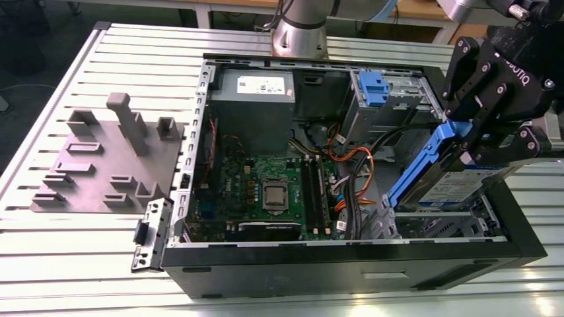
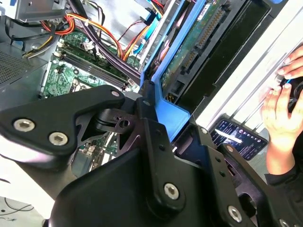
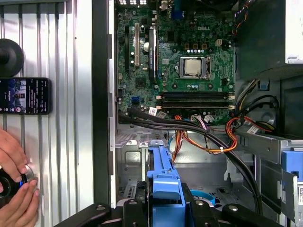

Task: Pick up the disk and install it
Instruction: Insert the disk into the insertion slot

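Carrying step in hand, by the look of it: gripper (image 1: 490,140) clamped on the disk (image 1: 454,179), black fingers (image 2: 154,142) pressed against the blue plastic bracket on either side, with the drive hanging below the gripper, tilted on edge, over the corner of the open computer case (image 1: 352,254) at the exterior view's right. Pickup judged done, installation not yet; the drive sits above the case rim, not seated in any slot. Directly beneath and ahead of the gripper in the first wrist view, a perforated metal drive cage (image 3: 135,156) with the bracket's blue tongue pointing toward it. Next move judged to call for levelling the tilted drive and lining the bracket rails up with the cage guides, keeping clear of the bundle of orange, black and red cables (image 3: 208,137) that crosses just beyond the gripper. Materials: silver metal drive body with a blue-and-white label, smooth moulded blue plastic frame, green circuit board on the drive's underside in the second wrist view; matte black anodised gripper links with bright screw heads. Further from the gripper, a green motherboard (image 1: 264,191) with a square metal processor socket, and a grey boxy power supply (image 1: 253,105). Beside the case, ribbed aluminium table (image 1: 70,238), a phone (image 3: 24,96) lying flat, and a person's hand (image 3: 16,182) near a small dark round object.
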Robot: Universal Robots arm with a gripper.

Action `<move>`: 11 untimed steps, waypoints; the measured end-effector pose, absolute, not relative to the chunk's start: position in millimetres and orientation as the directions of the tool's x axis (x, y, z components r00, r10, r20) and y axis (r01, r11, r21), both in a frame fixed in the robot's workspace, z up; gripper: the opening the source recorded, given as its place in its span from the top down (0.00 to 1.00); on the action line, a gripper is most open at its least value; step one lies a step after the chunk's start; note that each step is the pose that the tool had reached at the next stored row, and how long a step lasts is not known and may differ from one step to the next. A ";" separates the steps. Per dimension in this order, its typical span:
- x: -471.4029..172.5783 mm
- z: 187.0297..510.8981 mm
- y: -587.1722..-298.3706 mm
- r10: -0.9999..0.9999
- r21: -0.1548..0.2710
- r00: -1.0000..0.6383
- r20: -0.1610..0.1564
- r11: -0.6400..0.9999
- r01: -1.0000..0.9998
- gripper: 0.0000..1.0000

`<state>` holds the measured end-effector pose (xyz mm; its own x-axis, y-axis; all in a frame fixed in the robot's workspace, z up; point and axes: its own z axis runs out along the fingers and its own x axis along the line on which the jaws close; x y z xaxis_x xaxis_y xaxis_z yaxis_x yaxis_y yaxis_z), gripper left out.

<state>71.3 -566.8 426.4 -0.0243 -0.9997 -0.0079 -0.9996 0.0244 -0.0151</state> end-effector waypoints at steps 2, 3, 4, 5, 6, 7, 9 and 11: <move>71.3 426.4 -566.8 -1.000 -0.015 -0.024 -0.008 0.024 -1.000 0.63; 71.3 426.4 -566.8 -1.000 -0.015 -0.024 -0.008 0.024 -1.000 0.63; 71.3 426.4 -566.8 -1.000 -0.015 -0.024 -0.008 0.024 -1.000 0.63; 71.3 426.4 -566.8 -1.000 -0.015 -0.024 -0.008 0.024 -1.000 0.63; 71.3 426.5 -566.7 -1.000 -0.015 -0.024 -0.007 0.024 -1.000 0.63; 71.3 426.5 -566.7 -1.000 -0.015 -0.024 -0.007 0.024 -1.000 0.62; 71.3 425.9 -566.7 -1.000 -0.015 -0.024 -0.008 0.024 -1.000 0.56; 71.3 422.8 -566.8 -1.000 -0.016 -0.024 -0.008 0.024 -1.000 0.56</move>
